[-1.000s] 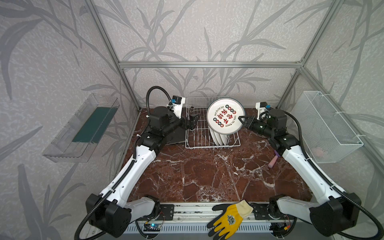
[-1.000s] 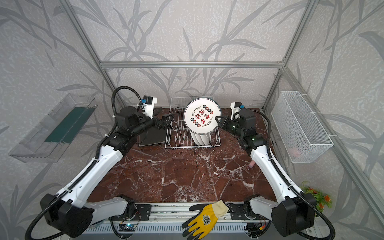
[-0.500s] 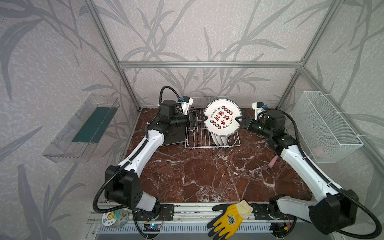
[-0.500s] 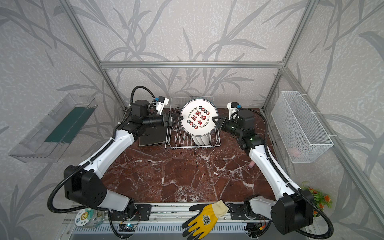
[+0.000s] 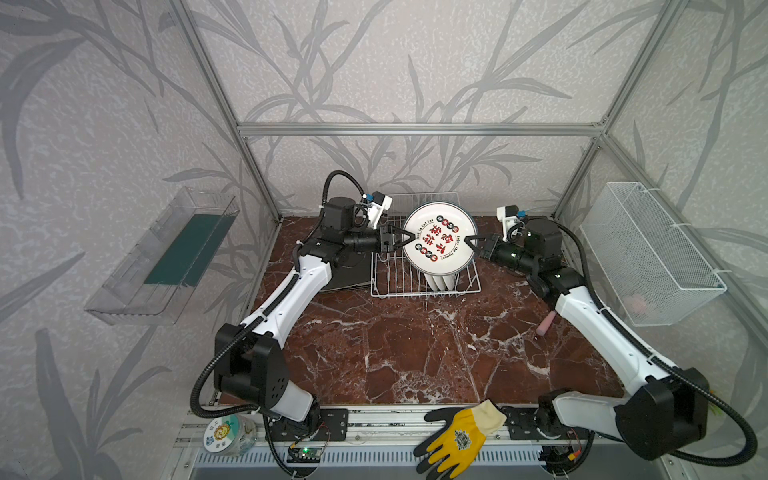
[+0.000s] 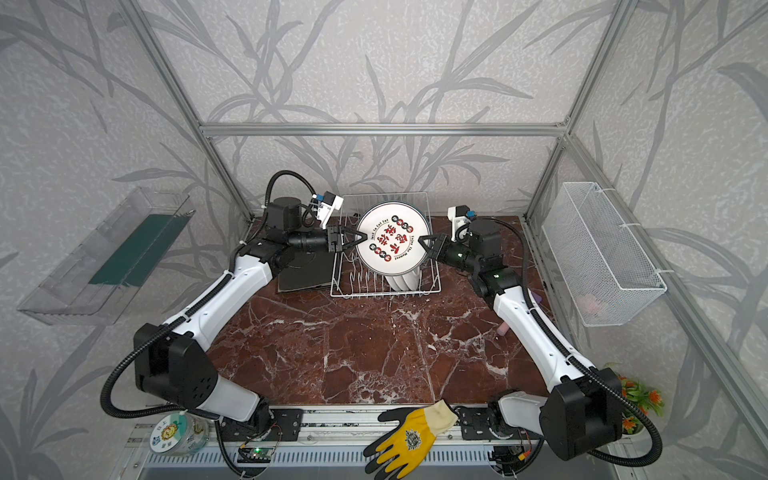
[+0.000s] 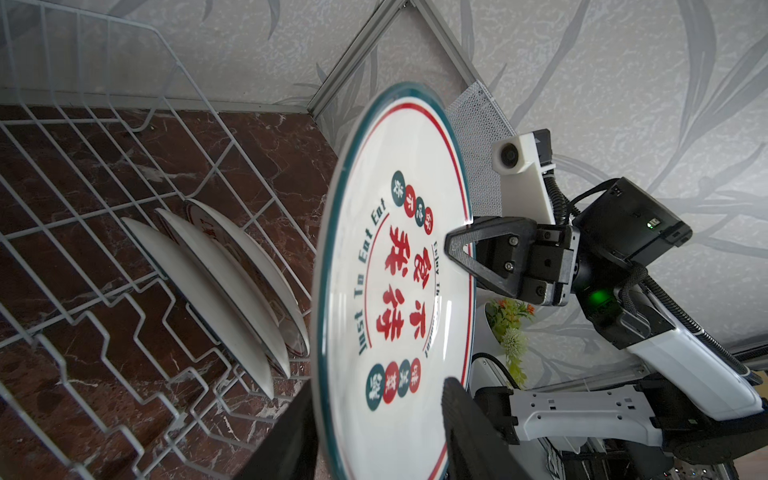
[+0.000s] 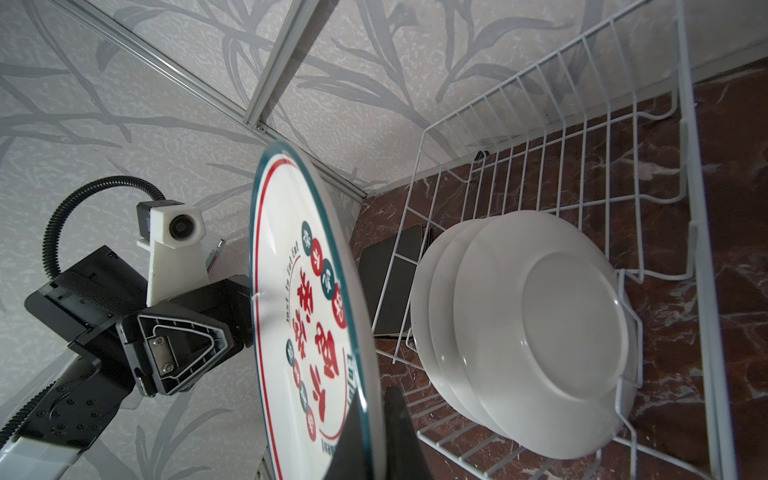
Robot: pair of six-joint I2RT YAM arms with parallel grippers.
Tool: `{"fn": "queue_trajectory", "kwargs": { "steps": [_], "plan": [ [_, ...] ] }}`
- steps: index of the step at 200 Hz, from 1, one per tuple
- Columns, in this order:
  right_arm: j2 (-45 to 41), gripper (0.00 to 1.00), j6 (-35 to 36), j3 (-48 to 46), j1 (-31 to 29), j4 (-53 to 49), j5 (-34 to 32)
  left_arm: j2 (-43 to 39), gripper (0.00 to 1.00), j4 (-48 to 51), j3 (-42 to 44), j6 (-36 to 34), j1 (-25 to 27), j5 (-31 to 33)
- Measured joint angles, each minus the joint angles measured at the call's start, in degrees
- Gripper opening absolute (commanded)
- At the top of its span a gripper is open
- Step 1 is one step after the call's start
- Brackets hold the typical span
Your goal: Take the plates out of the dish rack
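A round white plate (image 5: 439, 239) (image 6: 392, 237) with red characters and a dark rim hangs upright above the dish rack (image 5: 384, 286) (image 6: 345, 286). My right gripper (image 5: 468, 240) (image 8: 374, 399) is shut on its right edge. My left gripper (image 5: 411, 238) (image 7: 380, 386) straddles its left edge, jaws partly closed, one finger on each side. Three more round plates (image 5: 442, 282) (image 8: 540, 332) stand on edge in the rack's right end. A low stack of black square plates (image 5: 349, 274) lies flat on the table left of the rack, under my left arm.
A clear plastic tray (image 5: 166, 257) hangs on the left wall and a white mesh basket (image 5: 648, 257) on the right wall. A pink object (image 5: 545, 323) lies by my right arm. A yellow glove (image 5: 457, 436) and a jar (image 5: 226, 432) sit on the front rail.
My left arm has swung in from the left to the plate's left edge, and its jaws have narrowed around the rim. The right gripper has kept the plate and drifted slightly left.
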State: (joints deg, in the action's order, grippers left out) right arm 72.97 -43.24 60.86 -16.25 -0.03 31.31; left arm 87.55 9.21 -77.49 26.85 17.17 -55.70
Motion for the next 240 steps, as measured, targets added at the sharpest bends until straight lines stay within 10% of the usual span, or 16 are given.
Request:
{"fn": "queue_trajectory", "kwargs": {
  "steps": [138, 240],
  "plan": [
    [1.62, 0.01, 2.56, 0.04, -1.7, 1.86, 1.79, 1.53, 0.0, 9.11, -2.4, -0.76, -0.35, 1.36],
    [0.39, 0.67, 3.91, 0.9, -1.81, -0.74, -0.68, 0.83, 0.0, 15.06, -4.74, -3.69, 0.37, 6.78]
  ]
}}
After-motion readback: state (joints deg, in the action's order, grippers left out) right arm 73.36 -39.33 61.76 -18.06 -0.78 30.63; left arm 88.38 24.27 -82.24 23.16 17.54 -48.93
